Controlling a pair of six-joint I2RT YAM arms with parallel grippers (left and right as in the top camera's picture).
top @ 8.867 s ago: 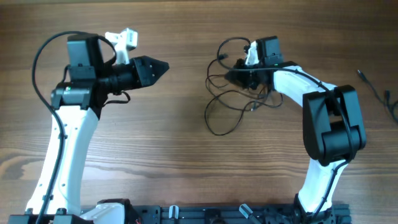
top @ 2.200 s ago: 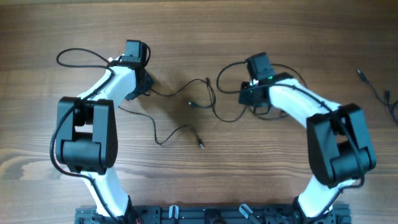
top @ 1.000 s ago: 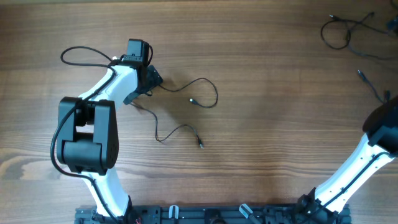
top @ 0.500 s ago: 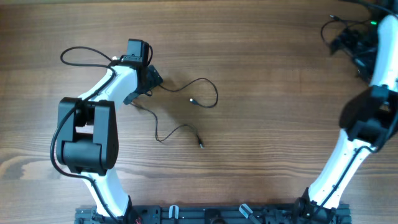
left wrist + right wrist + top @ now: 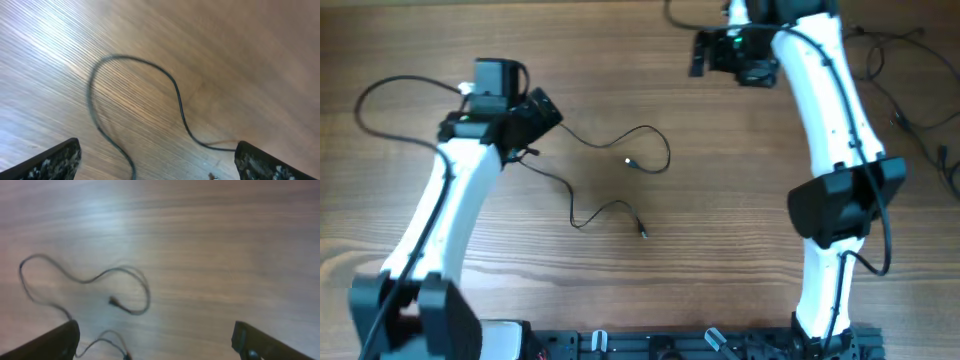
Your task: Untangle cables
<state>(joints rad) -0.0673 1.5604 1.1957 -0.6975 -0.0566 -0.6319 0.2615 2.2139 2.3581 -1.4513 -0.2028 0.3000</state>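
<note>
One thin black cable lies loose mid-table. One end [image 5: 655, 138] loops round to a small plug [image 5: 628, 162]. The other end [image 5: 588, 211] squiggles down to a plug [image 5: 642, 234]. My left gripper [image 5: 548, 110] hovers at its left bend, open, holding nothing. Its wrist view shows a cable loop [image 5: 176, 95] on the wood between the wide-apart fingertips [image 5: 56, 161]. My right gripper [image 5: 699, 52] is high at the top centre, open and empty. In its wrist view the cable [image 5: 128, 271] lies far below the spread fingertips [image 5: 257, 341].
More thin black wires [image 5: 903, 42] lie at the top right corner, with another strand [image 5: 926, 148] by the right edge. The left arm's thick black cable [image 5: 380, 88] arcs out at the far left. The right arm [image 5: 840, 190] stands tall on the right side.
The right arm has swung from the top right corner to the top centre. The left arm has come down and pulled back to the left. The cable mid-table lies as before.
</note>
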